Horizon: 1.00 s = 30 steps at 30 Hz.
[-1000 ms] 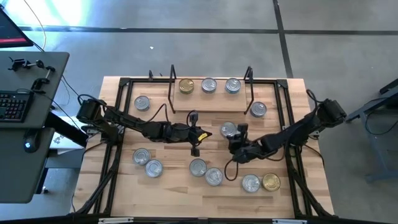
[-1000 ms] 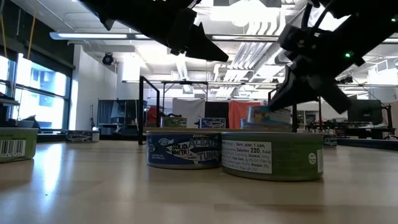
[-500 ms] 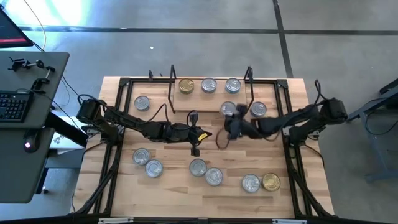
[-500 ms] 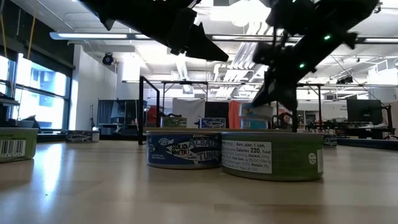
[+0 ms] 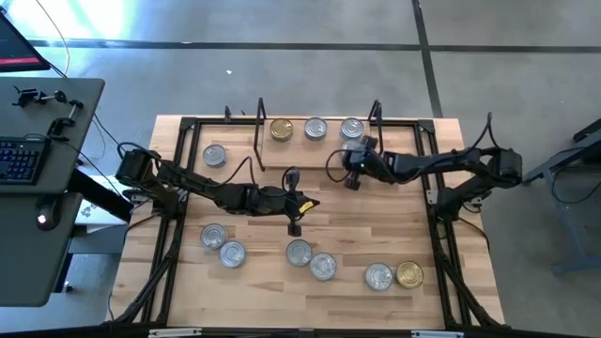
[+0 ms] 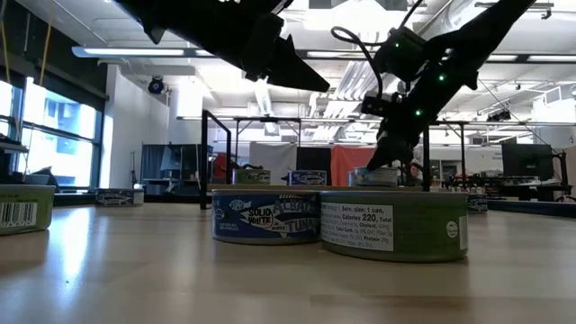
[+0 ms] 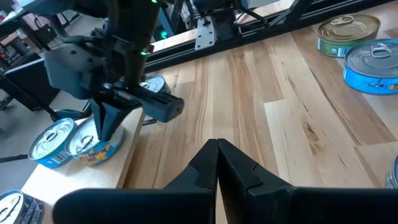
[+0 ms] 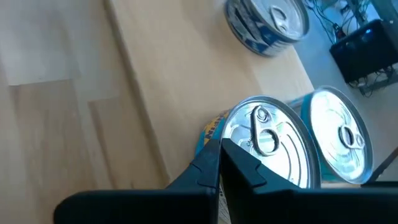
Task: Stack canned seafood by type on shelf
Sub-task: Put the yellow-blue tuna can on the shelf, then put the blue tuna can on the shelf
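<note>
High view: a tin [image 5: 354, 147] is held clamped in the right hand [image 5: 355, 158] at the shelf [image 5: 319, 155] front; it should be lowered level. The left hand [image 5: 294, 223], fingers together, is parked mid-table.

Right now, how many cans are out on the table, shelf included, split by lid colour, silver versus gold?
Silver-lidded tins: 10, counting the one at the right hand and one half hidden by the right arm
Gold-lidded tins: 2
Total: 12
</note>
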Each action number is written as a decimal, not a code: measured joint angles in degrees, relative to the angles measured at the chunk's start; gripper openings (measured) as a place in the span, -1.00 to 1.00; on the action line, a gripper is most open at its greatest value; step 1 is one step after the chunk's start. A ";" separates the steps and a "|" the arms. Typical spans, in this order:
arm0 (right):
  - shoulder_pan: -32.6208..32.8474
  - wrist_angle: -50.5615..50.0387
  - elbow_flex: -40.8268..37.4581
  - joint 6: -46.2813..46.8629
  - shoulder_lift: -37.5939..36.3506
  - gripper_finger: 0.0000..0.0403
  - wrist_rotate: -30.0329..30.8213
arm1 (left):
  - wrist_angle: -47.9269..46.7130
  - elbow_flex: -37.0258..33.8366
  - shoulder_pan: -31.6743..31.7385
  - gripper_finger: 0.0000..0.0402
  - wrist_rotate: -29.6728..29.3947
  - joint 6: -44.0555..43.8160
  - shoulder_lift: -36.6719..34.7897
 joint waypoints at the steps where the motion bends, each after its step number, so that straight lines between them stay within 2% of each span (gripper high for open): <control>1: -0.35 0.00 0.02 0.00 0.00 -1.00 -0.07 | -0.03 0.00 0.00 -1.00 -0.01 -0.04 0.00; 11: -0.29 -0.47 0.06 3.11 -0.04 -0.97 -3.29 | -0.16 0.00 -0.22 -1.00 -0.02 -0.13 0.00; 14: -0.29 -1.22 0.11 4.54 -0.07 -0.83 -3.15 | -0.16 0.00 -0.24 -1.00 -0.02 -0.13 0.00; 17: -0.28 -2.01 0.11 4.59 -0.07 -0.59 -2.32 | -0.16 0.00 -0.24 -1.00 -0.02 -0.15 0.00; 20: -0.29 -2.64 0.11 4.53 -0.16 -0.35 1.01 | -0.16 0.00 -0.24 -1.00 -0.02 -0.48 0.00; 23: -0.15 -2.73 0.11 3.61 -0.58 -0.17 1.46 | -0.16 0.00 -0.24 -1.00 -0.02 -0.52 0.00; 26: 1.41 -2.60 0.09 3.99 -1.32 -0.09 0.21 | -0.16 0.00 -0.24 -1.00 -0.02 -0.59 0.00; 30: 5.67 -1.54 0.06 6.66 -4.13 -0.07 -1.28 | -0.16 -0.02 -0.26 -1.00 -0.02 -0.59 0.00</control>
